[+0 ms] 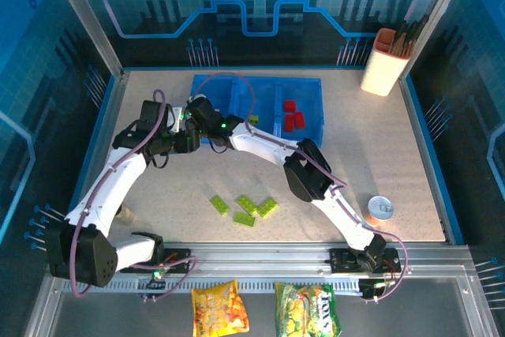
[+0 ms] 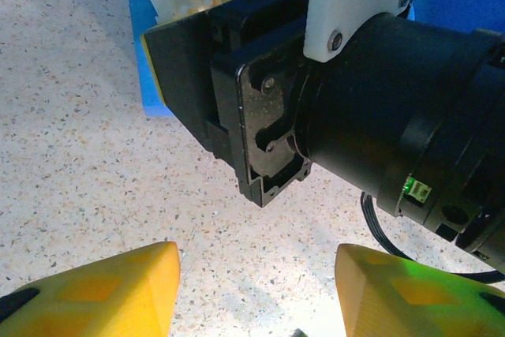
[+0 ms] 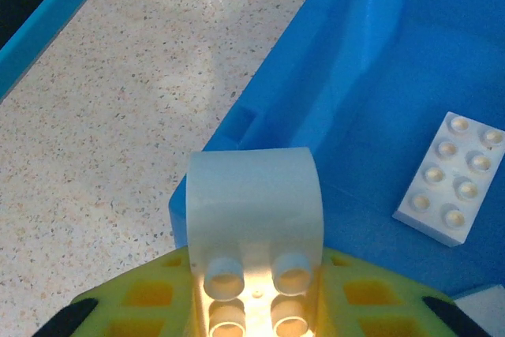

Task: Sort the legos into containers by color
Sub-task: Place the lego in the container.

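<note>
The blue three-compartment tray [image 1: 312,92] lies at the back of the table. My right gripper [image 3: 256,290] is shut on a white curved lego [image 3: 256,211], held over the tray's left corner [image 3: 237,128]. A flat white lego [image 3: 451,179] lies inside that left compartment. Red legos [image 1: 290,116] sit in the right compartment, and one green lego [image 1: 254,119] is in the middle one. Several lime green legos [image 1: 245,209] lie on the table in front. My left gripper [image 2: 256,262] is open over bare table just beside the tray, facing the right gripper's black body [image 2: 260,108].
A white-and-orange cup [image 1: 387,61] with utensils stands at the back right. A small round tin [image 1: 380,209] sits at the right front. Two snack bags [image 1: 219,309] [image 1: 308,309] lie below the table's near rail. The two arms crowd together at the tray's left end.
</note>
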Available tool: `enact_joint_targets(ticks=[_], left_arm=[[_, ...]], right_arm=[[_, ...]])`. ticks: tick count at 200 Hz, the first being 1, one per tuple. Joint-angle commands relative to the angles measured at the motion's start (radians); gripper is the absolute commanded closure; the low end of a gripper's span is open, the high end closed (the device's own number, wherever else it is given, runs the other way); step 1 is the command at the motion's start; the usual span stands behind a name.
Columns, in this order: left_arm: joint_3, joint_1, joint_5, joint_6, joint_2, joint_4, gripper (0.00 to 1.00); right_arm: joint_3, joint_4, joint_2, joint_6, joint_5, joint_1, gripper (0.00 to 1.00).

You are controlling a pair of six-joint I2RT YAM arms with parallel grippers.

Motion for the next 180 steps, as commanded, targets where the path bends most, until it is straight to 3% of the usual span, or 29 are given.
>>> enact_joint_targets(ticks=[1,79,180], left_arm=[[-0.014,-0.004,0.027,-0.002,-0.022,0.009,0.44],[-0.014,-0.004,0.026,0.000,-0.020,0.008,0.44],[-0.011,-0.005,0.033,0.001,-0.007,0.009,0.44]], right_arm=[[0.012,-0.003,0.027,0.027,0.038,-0.014,0.73],[-0.092,0.029,-0.017,0.046,0.054,-0.022,0.70],[-0.136,0.020,-0.086,0.043,0.027,-0.030,0.56]])
